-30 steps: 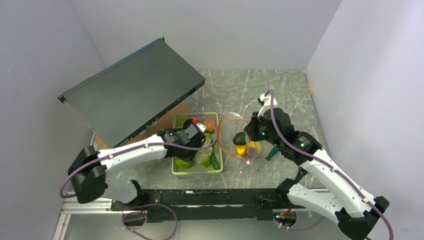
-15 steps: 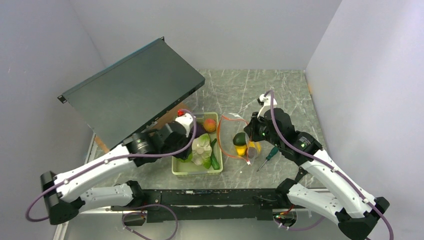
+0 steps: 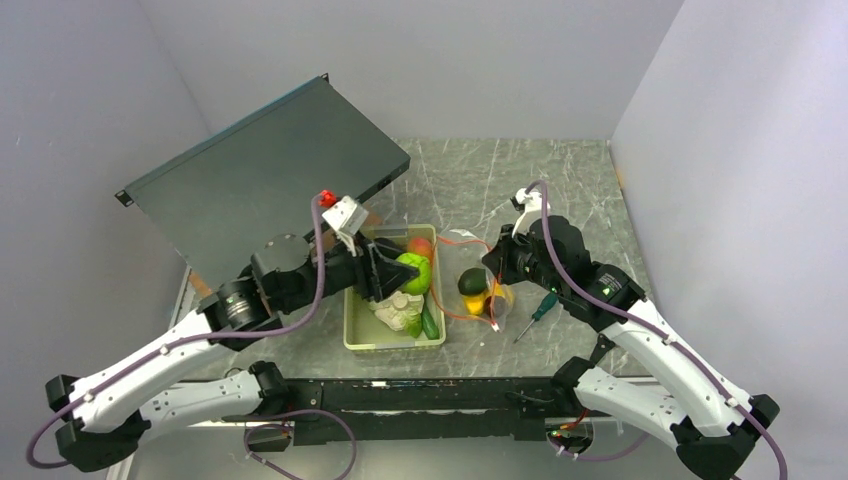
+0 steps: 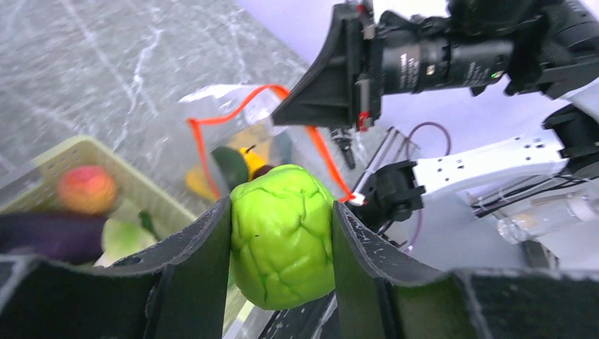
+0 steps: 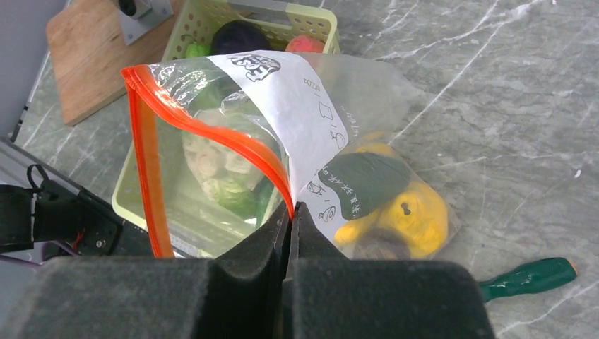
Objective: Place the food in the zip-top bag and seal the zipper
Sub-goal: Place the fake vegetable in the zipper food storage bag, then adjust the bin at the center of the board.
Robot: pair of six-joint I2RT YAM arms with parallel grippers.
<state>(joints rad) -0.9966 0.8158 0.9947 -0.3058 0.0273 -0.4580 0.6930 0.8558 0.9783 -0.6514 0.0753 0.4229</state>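
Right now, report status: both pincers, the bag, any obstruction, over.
Left pincer shut on green food, over tray. Right pincer shut on zip-top bag rim, mouth open. Nothing blocking mouth.

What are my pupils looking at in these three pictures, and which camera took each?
Two robot arms stand at a table's near edge. One picture looks down from above; the other two come from cameras on each wrist. The left jaws grip a green toy vegetable above a pale tray of more toy food. The right jaws, shut, pinch the orange zipper of a clear bag, holding its mouth open; a yellow toy and a dark green toy lie inside. A green screwdriver lies beside the bag.
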